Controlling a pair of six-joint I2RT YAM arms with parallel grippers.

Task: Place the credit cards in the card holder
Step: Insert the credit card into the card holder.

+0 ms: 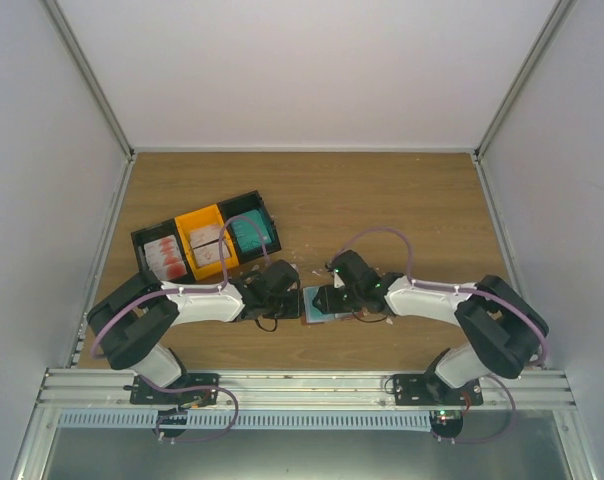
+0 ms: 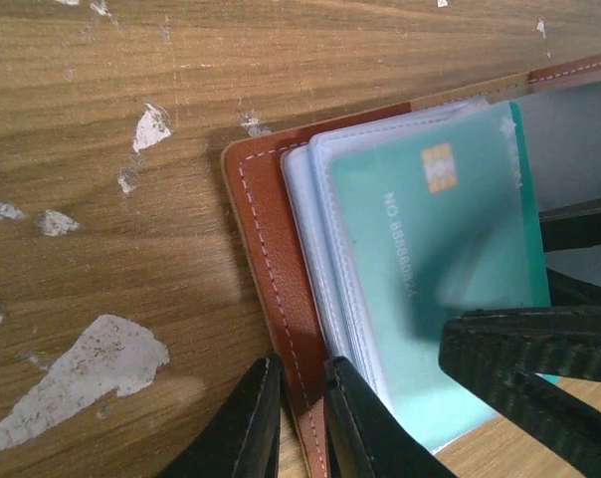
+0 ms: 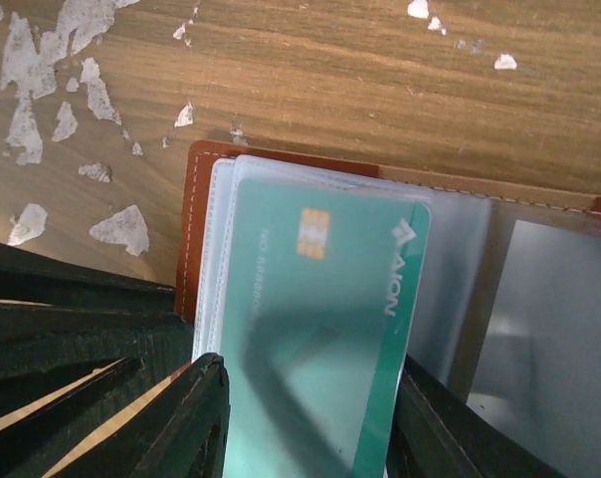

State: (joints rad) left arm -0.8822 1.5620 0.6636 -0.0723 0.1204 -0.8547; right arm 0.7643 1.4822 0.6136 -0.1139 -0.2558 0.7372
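The reddish-brown card holder [image 2: 266,229] lies open on the table between both arms, and its clear plastic sleeves [image 2: 315,199] show. My left gripper [image 2: 300,388] is shut on the holder's leather edge, one finger on each side of the stitched rim. My right gripper [image 3: 310,428] is partly open over a teal credit card [image 3: 320,319], one finger by each of its two long edges. The card lies over the top sleeve with its chip end toward the holder's back edge. The holder also shows in the right wrist view [image 3: 189,229] and in the top view [image 1: 315,306].
A row of bins stands at the back left: a black one with red-marked white cards [image 1: 165,258], an orange one [image 1: 204,240] and a black one with teal cards [image 1: 250,232]. White scuffs [image 2: 77,373] mark the wooden table. Walls enclose the table.
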